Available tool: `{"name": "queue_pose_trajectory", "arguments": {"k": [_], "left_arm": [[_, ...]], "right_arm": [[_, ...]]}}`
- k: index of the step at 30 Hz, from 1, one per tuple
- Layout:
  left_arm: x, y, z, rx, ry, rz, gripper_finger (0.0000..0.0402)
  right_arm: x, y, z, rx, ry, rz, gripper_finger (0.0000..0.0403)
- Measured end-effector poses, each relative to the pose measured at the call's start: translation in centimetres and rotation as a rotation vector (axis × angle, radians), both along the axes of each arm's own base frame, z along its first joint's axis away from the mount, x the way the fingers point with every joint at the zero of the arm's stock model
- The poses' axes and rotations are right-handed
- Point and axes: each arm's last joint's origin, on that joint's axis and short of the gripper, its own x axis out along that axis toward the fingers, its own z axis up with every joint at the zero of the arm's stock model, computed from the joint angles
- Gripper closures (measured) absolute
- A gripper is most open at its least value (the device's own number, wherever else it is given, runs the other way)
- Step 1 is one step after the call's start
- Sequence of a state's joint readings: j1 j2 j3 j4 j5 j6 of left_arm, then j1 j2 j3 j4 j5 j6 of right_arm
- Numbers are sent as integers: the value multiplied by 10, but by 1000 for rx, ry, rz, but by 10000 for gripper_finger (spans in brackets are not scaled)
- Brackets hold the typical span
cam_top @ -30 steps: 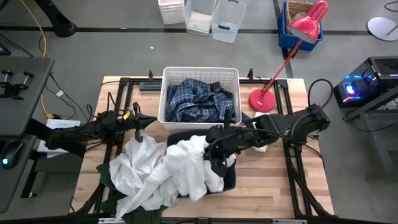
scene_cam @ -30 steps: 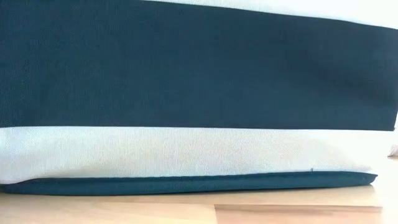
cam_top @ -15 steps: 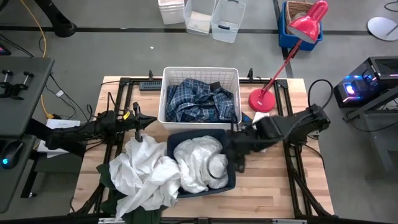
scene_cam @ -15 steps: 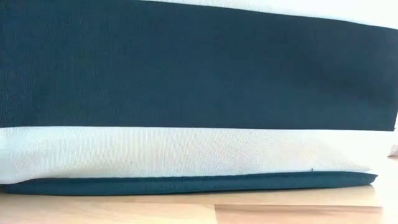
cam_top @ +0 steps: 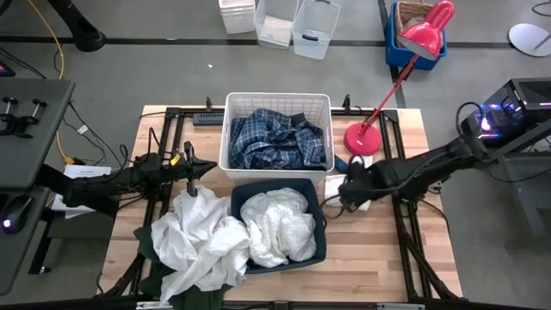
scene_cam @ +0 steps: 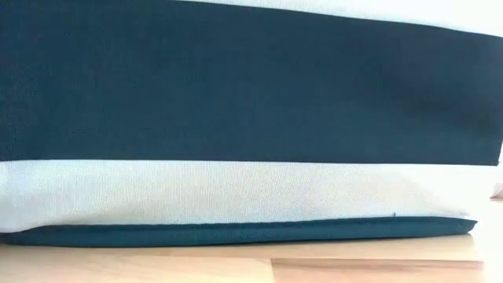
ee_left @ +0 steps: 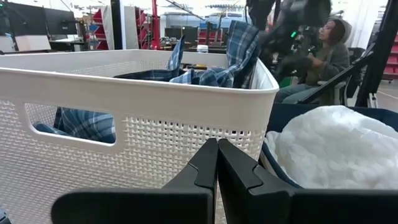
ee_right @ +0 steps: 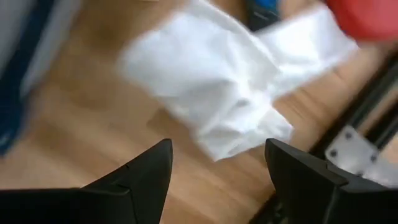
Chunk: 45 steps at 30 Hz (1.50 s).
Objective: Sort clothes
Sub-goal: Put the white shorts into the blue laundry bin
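Note:
A blue-and-white plaid shirt [cam_top: 275, 138] lies in the white slatted basket [cam_top: 277, 97] at the table's far middle. It also shows in the left wrist view [ee_left: 214, 68]. A white garment [cam_top: 277, 226] lies bunched in the navy bin [cam_top: 320, 226] just in front of the basket. More white garments [cam_top: 200, 245] are piled left of the bin, over a dark green one [cam_top: 148, 251]. My right gripper [cam_top: 343, 196] is open and empty, right of the bin, over a small white sheet or cloth [ee_right: 217, 99]. My left gripper [ee_left: 216, 163] is shut, left of the basket.
A red desk lamp [cam_top: 366, 138] stands on the table right of the basket, close to my right arm. The bin's wall [scene_cam: 251, 86] fills the low view. Bare wood [cam_top: 370, 250] shows at the near right. A seated person [ee_left: 323, 50] is beyond the table.
My right gripper held a white garment over the navy bin and has let it go. The garment has fallen and now lies bunched inside the bin. The gripper has drawn back toward the table's right edge and a little toward the far edge.

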State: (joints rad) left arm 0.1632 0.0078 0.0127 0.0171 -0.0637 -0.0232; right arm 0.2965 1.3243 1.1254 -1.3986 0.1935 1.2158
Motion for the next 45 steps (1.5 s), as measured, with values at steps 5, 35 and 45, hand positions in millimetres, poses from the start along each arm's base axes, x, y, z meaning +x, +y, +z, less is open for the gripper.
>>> {"name": "queue_pose_trajectory", "arguments": {"k": [5,35,45], "left_arm": [[0,0,0,0,0,0,401],[0,0,0,0,-2,0,401],[0,0,0,0,-1,0,401]], "right_arm": [[-26,-27,-43,50,-76,-197,151],[22,28,6,191,-575,284,393],[42,50,126,19,-996,509,393]]}}
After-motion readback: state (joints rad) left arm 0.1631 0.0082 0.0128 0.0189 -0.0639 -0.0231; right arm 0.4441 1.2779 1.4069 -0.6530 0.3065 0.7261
